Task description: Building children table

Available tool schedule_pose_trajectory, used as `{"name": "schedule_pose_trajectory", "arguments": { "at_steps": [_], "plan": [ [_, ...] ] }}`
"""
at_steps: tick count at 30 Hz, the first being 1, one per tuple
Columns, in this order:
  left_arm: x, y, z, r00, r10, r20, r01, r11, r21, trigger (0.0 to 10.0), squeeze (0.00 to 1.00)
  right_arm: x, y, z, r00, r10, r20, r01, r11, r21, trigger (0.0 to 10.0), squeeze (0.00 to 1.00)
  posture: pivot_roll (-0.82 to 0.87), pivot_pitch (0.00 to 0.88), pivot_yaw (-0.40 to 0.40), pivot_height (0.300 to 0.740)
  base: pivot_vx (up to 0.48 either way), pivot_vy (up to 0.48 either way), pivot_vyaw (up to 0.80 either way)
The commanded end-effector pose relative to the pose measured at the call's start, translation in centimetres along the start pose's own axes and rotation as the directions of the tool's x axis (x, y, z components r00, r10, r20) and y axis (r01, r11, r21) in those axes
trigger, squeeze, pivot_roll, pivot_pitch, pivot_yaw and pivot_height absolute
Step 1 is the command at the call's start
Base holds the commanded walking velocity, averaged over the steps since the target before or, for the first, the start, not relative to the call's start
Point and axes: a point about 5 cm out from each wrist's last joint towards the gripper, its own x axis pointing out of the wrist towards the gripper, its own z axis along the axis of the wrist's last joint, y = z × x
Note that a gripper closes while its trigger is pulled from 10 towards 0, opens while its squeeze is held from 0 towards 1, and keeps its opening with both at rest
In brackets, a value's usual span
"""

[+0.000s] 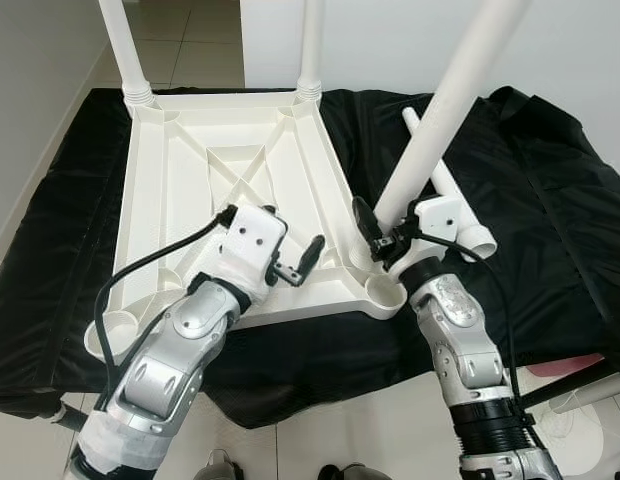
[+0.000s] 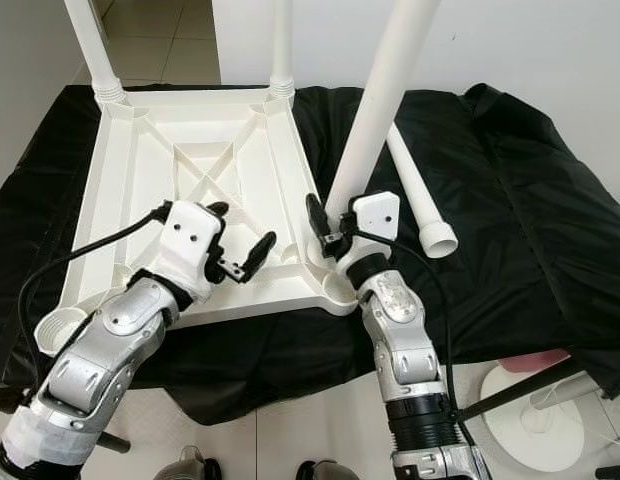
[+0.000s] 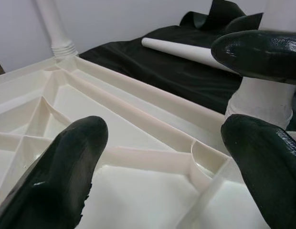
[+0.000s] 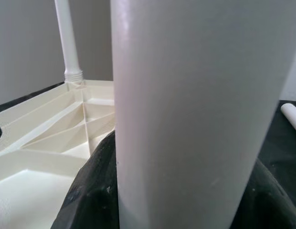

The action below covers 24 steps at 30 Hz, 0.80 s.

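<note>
The white tabletop is lying upside down on a black cloth, ribs facing up, and two legs are standing screwed into its far corners. The right gripper is clamping around the lower part of a third leg, holding it tilted, with its bottom end sitting right at the near right corner socket. In the right wrist view that leg is standing between the black fingers, which are pressing on either side of it. The left gripper is hovering just above the tabletop's ribbed underside near the front edge, fingers spread apart and holding nothing. A fourth leg is lying loose on the cloth, just beyond the right gripper. The near left corner socket is sitting open beside the left arm.
</note>
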Motion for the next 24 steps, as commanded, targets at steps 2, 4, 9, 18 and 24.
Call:
{"name": "schedule_pose_trajectory", "arguments": {
  "at_steps": [2, 4, 9, 18, 24],
  "plan": [
    [-0.9, -2.0, -0.1, 0.943, -0.334, 0.011, 0.334, 0.942, -0.029, 10.0, 0.0, -1.0, 0.0, -0.1, 1.0, 0.014, -0.018, -0.014, 1.0, -0.005, 10.0, 0.0, 0.01, 0.091, -0.068, 0.74, 0.0, 0.0, 0.0],
    [-1.2, -2.4, -0.1, 0.928, -0.372, 0.014, 0.372, 0.927, -0.04, 10.0, 0.0, -1.3, 0.1, -0.2, 1.0, 0.014, -0.026, -0.014, 1.0, -0.004, 10.0, 0.0, 0.01, 0.091, -0.068, 0.74, 0.0, 0.0, 0.0],
    [-1.7, -2.8, -0.3, 0.905, -0.426, 0.004, 0.426, 0.904, -0.04, 10.0, 0.0, -2.0, 0.1, -0.4, 0.999, 0.012, -0.044, -0.012, 1.0, -0.005, 10.0, 0.0, 0.0, 0.091, -0.066, 0.74, 0.0, 0.0, 0.0],
    [-2.0, -3.0, -0.5, 0.885, -0.466, -0.016, 0.465, 0.885, -0.032, 10.0, 0.0, -4.0, -0.1, -1.4, 0.994, 0.01, -0.11, -0.014, 0.999, -0.03, 10.0, 0.0, -0.01, 0.09, -0.063, 0.74, 0.0, 0.0, 0.0],
    [-2.2, -2.9, -0.6, 0.877, -0.479, -0.025, 0.478, 0.878, -0.031, 10.0, 0.0, -4.3, -0.2, -1.7, 0.992, 0.014, -0.129, -0.019, 0.999, -0.036, 10.0, 0.0, 0.0, 0.091, -0.064, 0.74, 0.0, 0.0, 0.0]
  ]
}}
